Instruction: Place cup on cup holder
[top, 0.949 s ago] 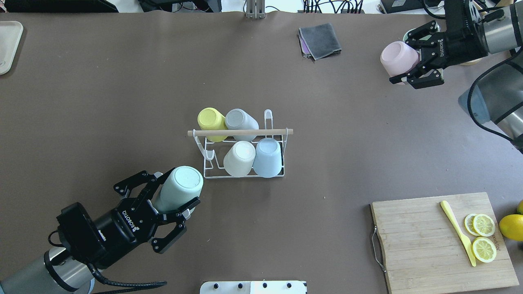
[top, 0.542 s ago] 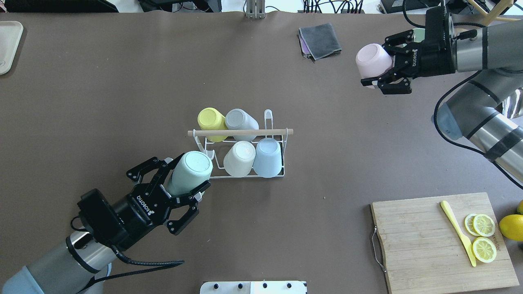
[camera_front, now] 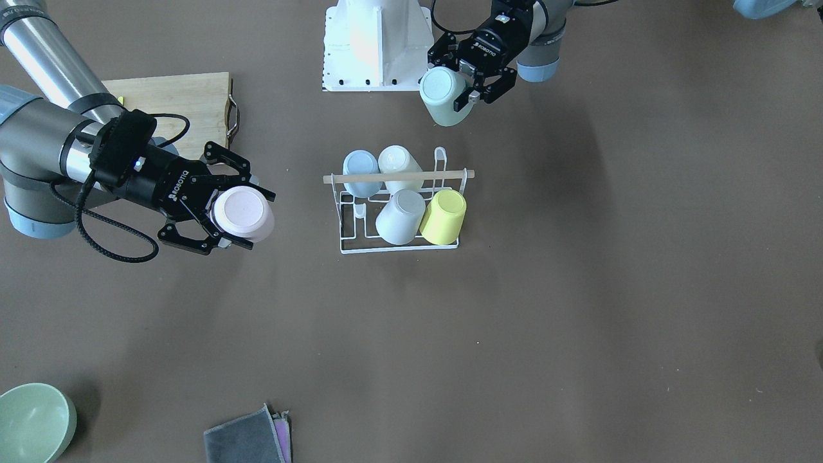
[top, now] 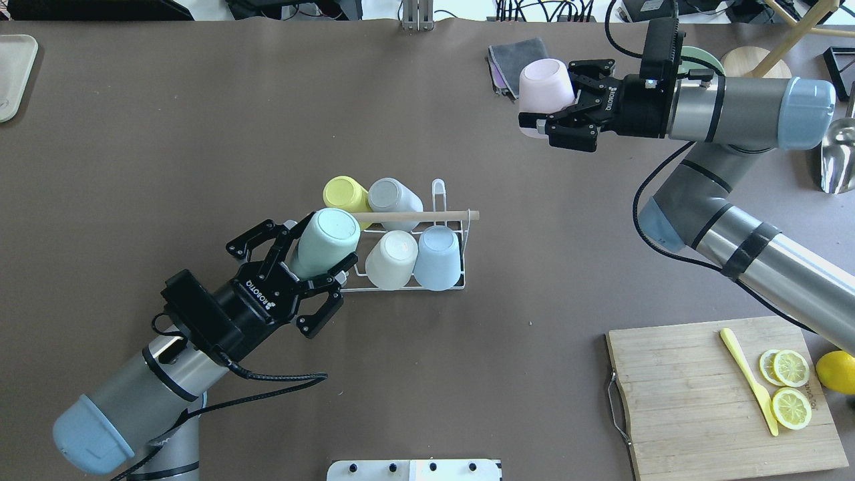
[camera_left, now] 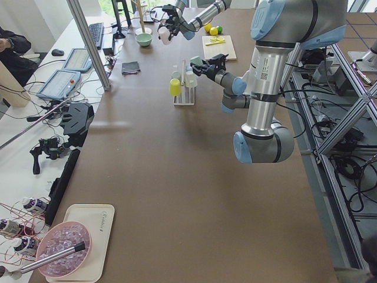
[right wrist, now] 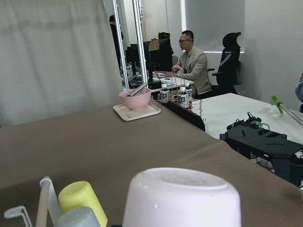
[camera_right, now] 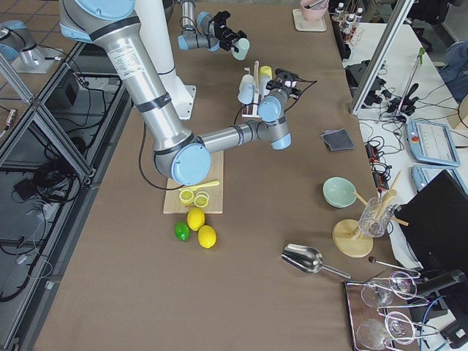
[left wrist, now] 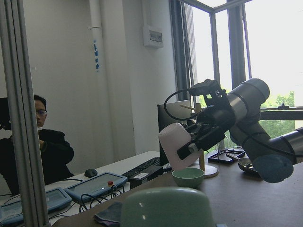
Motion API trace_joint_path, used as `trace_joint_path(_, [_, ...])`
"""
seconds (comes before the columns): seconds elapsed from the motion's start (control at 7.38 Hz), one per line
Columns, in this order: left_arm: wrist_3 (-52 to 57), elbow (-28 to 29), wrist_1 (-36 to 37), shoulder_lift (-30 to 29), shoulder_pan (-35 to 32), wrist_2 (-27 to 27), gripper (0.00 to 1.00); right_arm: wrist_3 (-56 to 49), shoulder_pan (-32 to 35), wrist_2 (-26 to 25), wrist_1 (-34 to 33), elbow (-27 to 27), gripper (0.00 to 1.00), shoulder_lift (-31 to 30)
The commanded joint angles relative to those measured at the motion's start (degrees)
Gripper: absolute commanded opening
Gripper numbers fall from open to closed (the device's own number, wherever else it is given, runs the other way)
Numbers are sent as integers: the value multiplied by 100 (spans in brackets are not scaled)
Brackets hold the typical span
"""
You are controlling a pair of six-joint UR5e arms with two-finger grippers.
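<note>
L gripper [top: 315,257] clamps mint cup [top: 326,237] just beside cup holder [top: 427,215]; R gripper [top: 549,100] grips pink cup [top: 544,80], well apart from it.

Four racked cups [top: 437,257] crowded your cup holder [top: 401,289]; only the prongs [top: 438,180] at its 8 and 1 o'clock corners stood free, under the wooden rod [top: 454,214]. Bare table [top: 427,374] lay open at 6 o'clock.

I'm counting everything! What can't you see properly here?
- Overhead: the mint cup in the left gripper hides the cup holder's left prong and rod end.
- Overhead: the pink cup covers part of the grey cloth.
- Front-facing: the green bowl is cut by the edge.
</note>
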Motion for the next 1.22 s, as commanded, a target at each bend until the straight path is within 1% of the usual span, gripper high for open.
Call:
trace_joint_path(0.0, [-3,303,-3,-174,-37,-1,0,627,-63,-293,146,3,0,240])
trace_joint_path(0.14, [-3,408,-3,-279,-54,-1,0,542,-255,-599,199,3,0,276])
trace_joint_path(0.27, [-12,479,-29,-297,-55,-1,0,-77,-535,-1063,225,3,0,285])
trace_joint_path(0.41, [-12,479,-38,-298,-55,-1,0,-623,-790,-1389,226,3,0,293])
trace_joint_path(0.54, [-12,488,-29,-298,-63,-1,0,-811,-1036,-1767,226,3,0,337])
trace_joint_path(0.68, [-12,497,-29,-298,-107,-1,0,-1413,-1256,-2058,182,-6,0,416])
trace_joint_path(0.81, [-12,541,-29,-315,-107,-1,0,-1689,-1406,-2191,138,-93,0,495])
trace_joint_path(1.08, [-21,672,-38,-376,-168,-1,0,-2478,-1574,-2368,138,-443,0,592])
